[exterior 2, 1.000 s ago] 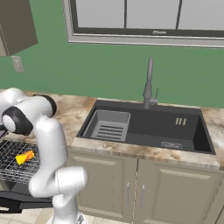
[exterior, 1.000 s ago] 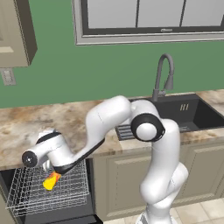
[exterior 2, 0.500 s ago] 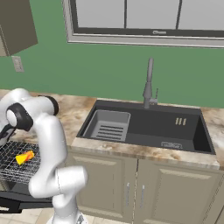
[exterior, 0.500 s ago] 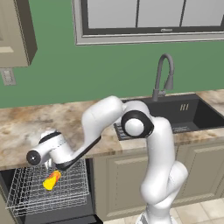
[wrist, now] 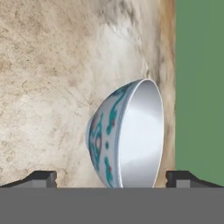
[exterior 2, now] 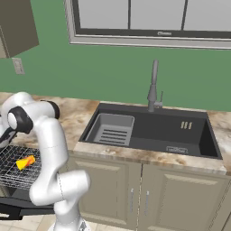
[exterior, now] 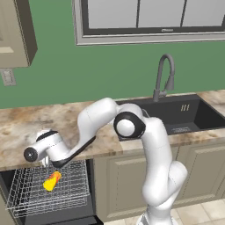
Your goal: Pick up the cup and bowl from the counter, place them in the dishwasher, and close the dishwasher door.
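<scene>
The bowl fills the hand view close up, glossy white inside with teal markings outside, resting on the marbled counter. My gripper is open, one fingertip on each side of the bowl and neither touching it. In the left base view my wrist hovers at the counter's front edge, above the dishwasher. The yellow cup lies on its side in the wire rack. The dark dishwasher door hangs open below.
A dark sink with a tall faucet sits to the right, with a grey drain tray inside. Beige cabinets run under the counter. A green wall rises right behind the bowl.
The arm's elbow has swung left. The hand has stayed near the counter's front edge, and the cup has not moved in the rack.
</scene>
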You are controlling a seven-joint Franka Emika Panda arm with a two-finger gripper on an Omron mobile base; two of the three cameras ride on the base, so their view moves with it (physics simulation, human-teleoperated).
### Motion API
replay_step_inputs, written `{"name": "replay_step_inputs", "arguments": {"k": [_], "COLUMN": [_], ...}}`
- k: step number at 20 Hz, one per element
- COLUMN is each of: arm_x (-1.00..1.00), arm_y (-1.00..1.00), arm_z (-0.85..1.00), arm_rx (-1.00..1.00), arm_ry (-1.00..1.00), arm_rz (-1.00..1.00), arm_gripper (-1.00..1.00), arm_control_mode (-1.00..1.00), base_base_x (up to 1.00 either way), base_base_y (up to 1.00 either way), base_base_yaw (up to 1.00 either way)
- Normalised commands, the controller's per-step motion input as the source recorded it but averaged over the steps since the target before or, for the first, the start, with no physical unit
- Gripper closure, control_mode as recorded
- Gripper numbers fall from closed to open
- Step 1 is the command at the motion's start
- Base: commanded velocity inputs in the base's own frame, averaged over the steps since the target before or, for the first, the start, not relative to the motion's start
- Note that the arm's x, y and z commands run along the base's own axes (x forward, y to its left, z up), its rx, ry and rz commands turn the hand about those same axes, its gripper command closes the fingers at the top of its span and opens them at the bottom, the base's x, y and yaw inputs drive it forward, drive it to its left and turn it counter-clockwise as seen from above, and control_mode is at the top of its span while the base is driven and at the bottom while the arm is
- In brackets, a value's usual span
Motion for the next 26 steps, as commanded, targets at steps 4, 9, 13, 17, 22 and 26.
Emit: {"name": "replay_step_inputs", "arguments": {"k": [4,9,13,17,22,26], "arm_x": [0.29,0.22,0.11,0.07,-0.10,-0.62], "arm_y": [0.31,0.16,0.00,0.00,0.04,0.23], "arm_z": [-0.31,-0.26,-0.15,-0.08,0.09,0.28], "arm_rx": [0.00,0.00,0.00,0.00,0.00,0.00], "arm_ry": [0.00,0.00,0.00,0.00,-0.01,-0.05], "arm_rz": [0.00,0.00,0.00,0.00,0.00,0.00], "arm_gripper": [-1.00,1.00,1.00,1.00,1.00,1.00], "arm_control_mode": [-1.00,-1.00,-1.00,-1.00,-1.00,-1.00], "base_base_x": [0.00,0.00,0.00,0.00,0.00,0.00], "base_base_y": [0.00,0.00,0.00,0.00,0.00,0.00], "base_base_yaw": [0.00,0.00,0.00,0.00,0.00,0.00]}}
